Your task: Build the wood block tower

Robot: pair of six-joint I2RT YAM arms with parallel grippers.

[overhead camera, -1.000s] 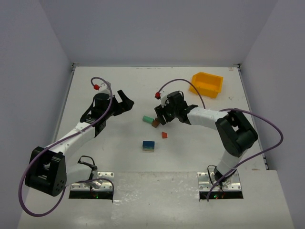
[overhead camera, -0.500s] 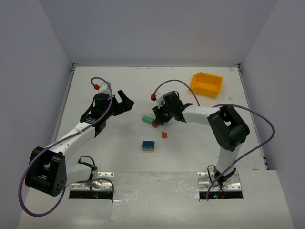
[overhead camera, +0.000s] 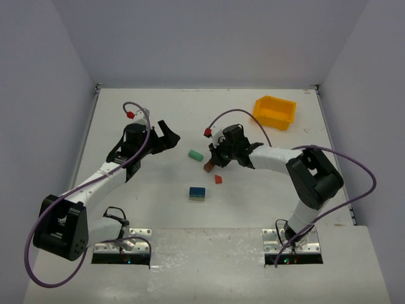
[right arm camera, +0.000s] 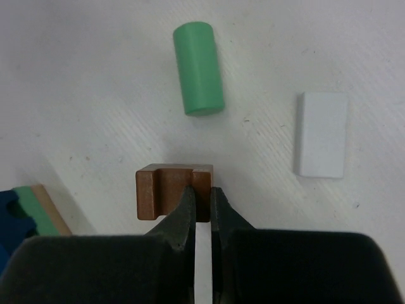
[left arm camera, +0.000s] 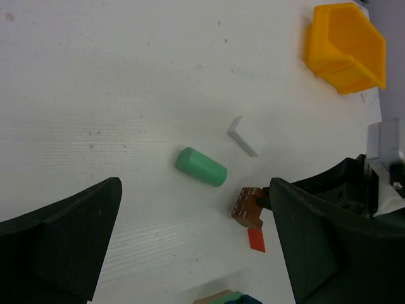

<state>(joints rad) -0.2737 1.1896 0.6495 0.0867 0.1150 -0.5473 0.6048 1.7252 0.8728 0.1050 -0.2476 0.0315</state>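
Observation:
A brown notched block (right arm camera: 166, 190) hangs from my right gripper (right arm camera: 202, 202), which is shut on the block's right-hand edge just above the table. In the top view the brown block (overhead camera: 207, 167) sits at the tip of the right gripper (overhead camera: 212, 163). A green cylinder (overhead camera: 195, 155) lies just left of it, and a small red piece (overhead camera: 218, 180) lies just in front. The low stack of a blue piece on green and tan pieces (overhead camera: 197, 193) stands nearer the bases. My left gripper (overhead camera: 168, 134) stays open, left of the cylinder (left arm camera: 201, 166), with nothing between its fingers.
A yellow bin (overhead camera: 274, 112) stands at the back right. A flat white block (right arm camera: 323, 134) lies on the table to the right of the green cylinder (right arm camera: 199, 68). The stack's edge (right arm camera: 25, 212) shows at the lower left of the right wrist view.
My right gripper has closed onto the brown block. The left arm has not moved.

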